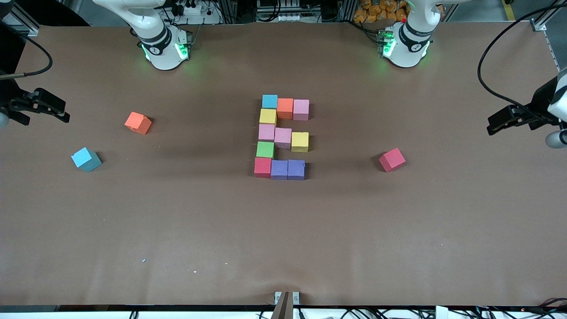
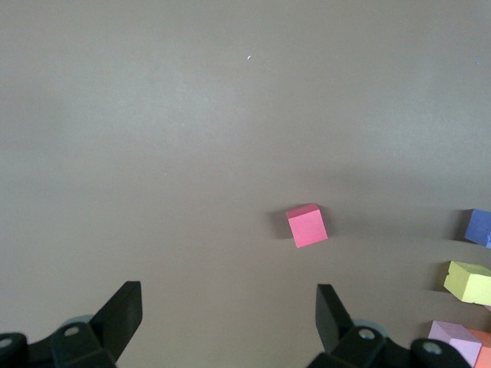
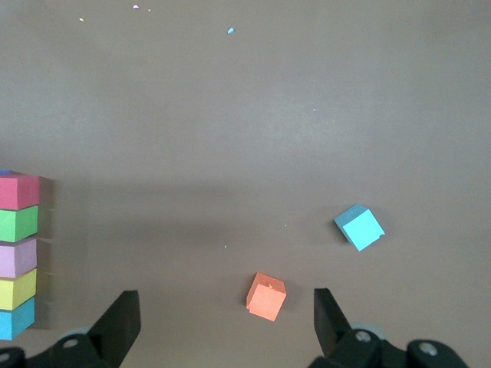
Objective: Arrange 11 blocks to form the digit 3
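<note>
Sitting in the middle of the surface (image 1: pixel 283 248), the blocks (image 1: pixel 283 137) already make the 3. They look light, soft and squashy; pinch one by two flat sides. The left end effector (image 2: pixel 229 322), fingers apart, waits near a red block (image 2: pixel 307 225). The right end effector (image 3: pixel 227 322), fingers apart too, waits just by an orange block (image 3: pixel 266 297).

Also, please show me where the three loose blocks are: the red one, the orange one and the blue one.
loose red block (image 1: pixel 392 159), front view, top face
loose orange block (image 1: pixel 137 122), front view, top face
loose blue block (image 1: pixel 85 158), front view, top face
</note>
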Controlling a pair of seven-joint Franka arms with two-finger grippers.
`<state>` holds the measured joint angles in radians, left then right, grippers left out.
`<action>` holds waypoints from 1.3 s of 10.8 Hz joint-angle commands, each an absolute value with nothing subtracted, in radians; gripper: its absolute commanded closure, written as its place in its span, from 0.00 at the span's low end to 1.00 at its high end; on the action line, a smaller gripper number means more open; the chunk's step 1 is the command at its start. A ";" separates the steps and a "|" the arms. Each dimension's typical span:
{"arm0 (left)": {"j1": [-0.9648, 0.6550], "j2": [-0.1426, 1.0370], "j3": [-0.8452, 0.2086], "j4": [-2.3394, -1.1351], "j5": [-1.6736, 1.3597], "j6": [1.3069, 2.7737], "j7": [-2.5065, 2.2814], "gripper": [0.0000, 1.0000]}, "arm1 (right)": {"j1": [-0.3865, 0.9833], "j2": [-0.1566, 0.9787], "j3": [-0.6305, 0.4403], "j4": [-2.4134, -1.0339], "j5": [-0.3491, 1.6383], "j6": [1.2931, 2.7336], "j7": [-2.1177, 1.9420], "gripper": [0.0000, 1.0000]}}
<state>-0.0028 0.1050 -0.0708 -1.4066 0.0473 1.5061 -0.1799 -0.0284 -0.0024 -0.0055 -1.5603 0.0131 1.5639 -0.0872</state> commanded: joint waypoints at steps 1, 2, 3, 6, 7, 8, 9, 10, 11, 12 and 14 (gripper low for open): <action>-0.017 0.032 -0.054 -1.497 0.032 1.508 -0.164 0.00 | -0.028 -0.009 -0.005 -1.563 0.021 1.563 -0.075 0.00; -0.026 0.020 -0.049 -1.514 0.028 1.511 -0.164 0.00 | -0.028 -0.009 -0.005 -1.563 0.023 1.565 -0.077 0.00; -0.044 0.020 -0.029 -1.513 0.029 1.516 -0.160 0.00 | -0.028 -0.009 -0.005 -1.563 0.023 1.565 -0.075 0.00; -0.064 0.011 0.009 -1.513 0.028 1.516 -0.072 0.00 | -0.028 -0.009 -0.005 -1.563 0.023 1.563 -0.075 0.00; -0.067 0.011 0.011 -1.511 0.028 1.514 -0.068 0.00 | -0.028 -0.009 -0.005 -1.565 0.021 1.563 -0.075 0.00; -0.078 0.011 0.011 -1.509 0.026 1.514 -0.067 0.00 | -0.029 -0.009 -0.005 -1.565 0.023 1.562 -0.075 0.00; -0.081 0.003 0.011 -1.508 0.014 1.513 -0.072 0.00 | -0.029 -0.009 -0.006 -1.565 0.023 1.563 -0.075 0.00; -0.095 0.002 0.011 -1.509 -0.001 1.509 -0.078 0.00 | -0.029 -0.009 -0.006 -1.565 0.023 1.565 -0.077 0.00; -0.103 0.002 0.011 -1.512 -0.005 1.506 -0.084 0.00 | -0.029 -0.009 -0.005 -1.565 0.021 1.563 -0.075 0.00; -0.112 0.002 0.009 -1.517 -0.005 1.505 -0.086 0.00 | -0.029 -0.009 -0.006 -1.565 0.021 1.563 -0.077 0.00; -0.114 0.000 0.009 -1.519 -0.005 1.505 -0.089 0.00 | -0.029 -0.009 -0.005 -1.565 0.021 1.563 -0.077 0.00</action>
<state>-0.1049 0.0284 -0.0042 -1.4933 0.0155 1.5060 -0.0859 -0.0284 -0.0024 -0.0060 -1.5606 0.0133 1.5641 -0.0871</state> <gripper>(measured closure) 0.000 0.000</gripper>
